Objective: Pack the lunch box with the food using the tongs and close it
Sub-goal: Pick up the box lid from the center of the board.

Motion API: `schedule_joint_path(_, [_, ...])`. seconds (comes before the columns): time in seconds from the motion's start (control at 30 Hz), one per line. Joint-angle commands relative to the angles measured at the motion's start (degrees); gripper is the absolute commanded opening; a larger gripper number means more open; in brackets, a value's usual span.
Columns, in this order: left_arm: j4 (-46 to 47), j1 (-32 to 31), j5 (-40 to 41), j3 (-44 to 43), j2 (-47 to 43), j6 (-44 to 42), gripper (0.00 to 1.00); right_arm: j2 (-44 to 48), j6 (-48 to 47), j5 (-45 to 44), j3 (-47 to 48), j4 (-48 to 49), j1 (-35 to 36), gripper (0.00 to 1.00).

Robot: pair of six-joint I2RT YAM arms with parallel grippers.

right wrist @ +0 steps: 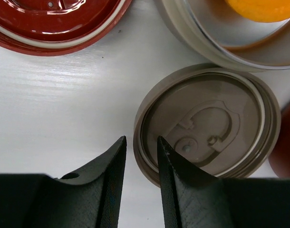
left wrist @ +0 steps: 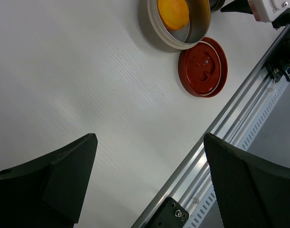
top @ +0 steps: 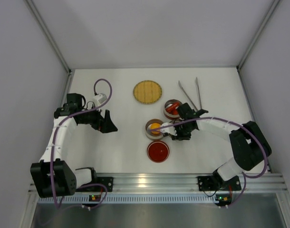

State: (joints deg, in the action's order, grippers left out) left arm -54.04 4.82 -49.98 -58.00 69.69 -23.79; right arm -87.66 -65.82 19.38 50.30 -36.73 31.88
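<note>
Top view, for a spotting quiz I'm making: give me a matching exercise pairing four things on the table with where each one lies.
Things:
1 tongs
2 red lid
3 orange piece
4 woven plate

Places:
A inside an open tin
B nearest the rail
C far right
D far middle

Pairs: 1-C, 2-B, 3-A, 4-D

Crowded centre, open left.
Near tin (left wrist: pixel 150 29), far tin (top: pixel 165 107), red lid (top: pixel 158 151), brown lid (right wrist: pixel 207 128) and the right claw (right wrist: pixel 141 141) pack the middle close together; plate (top: pixel 147 91) and tongs (top: pixel 188 95) lie beyond. Bare surface (top: pixel 123 145) spreads from them left to the left claw (left wrist: pixel 149 142), and along the far wall (top: pixel 149 33).
</note>
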Motion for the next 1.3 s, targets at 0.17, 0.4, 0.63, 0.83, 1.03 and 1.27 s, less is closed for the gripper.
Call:
schedule_joint_path(0.17, [2.1, 0.01, -1.88, 0.6, 0.53, -1.35, 0.98, -2.08, -1.15, -0.74, -1.7, 4.82, 2.05, 0.29])
schedule_joint_path(0.4, [2.36, -0.07, -1.62, 0.34, 0.53, -0.82, 0.98, -0.94, -1.06, -1.36, -4.6, 5.79, 3.54, 0.25])
schedule_joint_path(0.63, [2.1, -0.07, -1.79, -0.62, 0.18, -0.2, 0.98, 2.22, -0.19, -2.15, -8.29, 5.35, 4.95, 0.22])
schedule_joint_path(0.83, [1.83, 0.01, -1.7, -0.8, -0.26, -0.03, 0.98, 1.53, 0.78, -2.59, -8.65, 5.27, 5.21, 0.22])
schedule_joint_path(1.03, [1.83, -0.07, -1.53, -0.8, -0.52, -0.03, 0.98, -2.08, 2.62, -3.38, -7.5, 4.65, 5.56, 0.08])
schedule_joint_path(1.27, [1.75, 0.01, -2.23, -1.24, -1.14, 0.06, 0.98, 1.34, 10.71, -1.54, -3.73, -0.52, 5.65, 0.0])
